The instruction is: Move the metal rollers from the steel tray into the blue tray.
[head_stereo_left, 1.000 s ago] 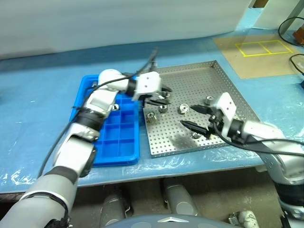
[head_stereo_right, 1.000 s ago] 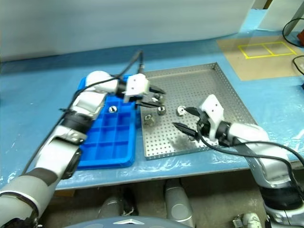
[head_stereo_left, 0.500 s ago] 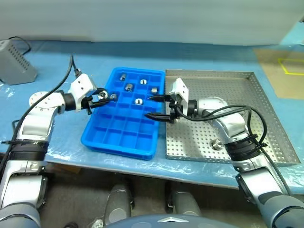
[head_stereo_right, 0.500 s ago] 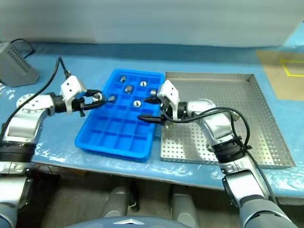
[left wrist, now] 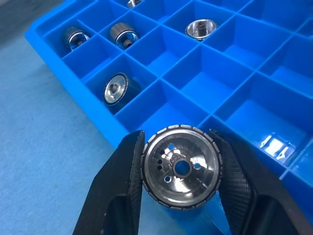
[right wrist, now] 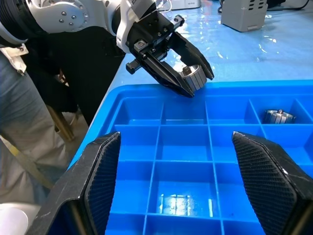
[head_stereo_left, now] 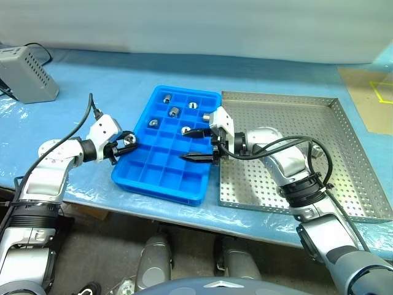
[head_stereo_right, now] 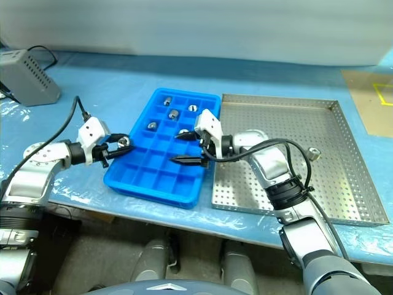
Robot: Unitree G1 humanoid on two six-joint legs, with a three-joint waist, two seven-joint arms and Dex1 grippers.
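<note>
Now, roller [left wrist: 180, 167] is pinched by left end effector [head_stereo_left: 126, 142] at blue tray [head_stereo_left: 161, 180] edge.
Right end effector [head_stereo_left: 196, 144] is spread wide, empty, over the blue tray; steel tray [head_stereo_left: 344, 178] is alongside.

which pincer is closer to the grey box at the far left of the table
Left. The left pincer, shut on a roller, hangs at the blue tray's left edge, on the grey box's side. The right pincer stands open over the tray's right part, farther away.
</note>
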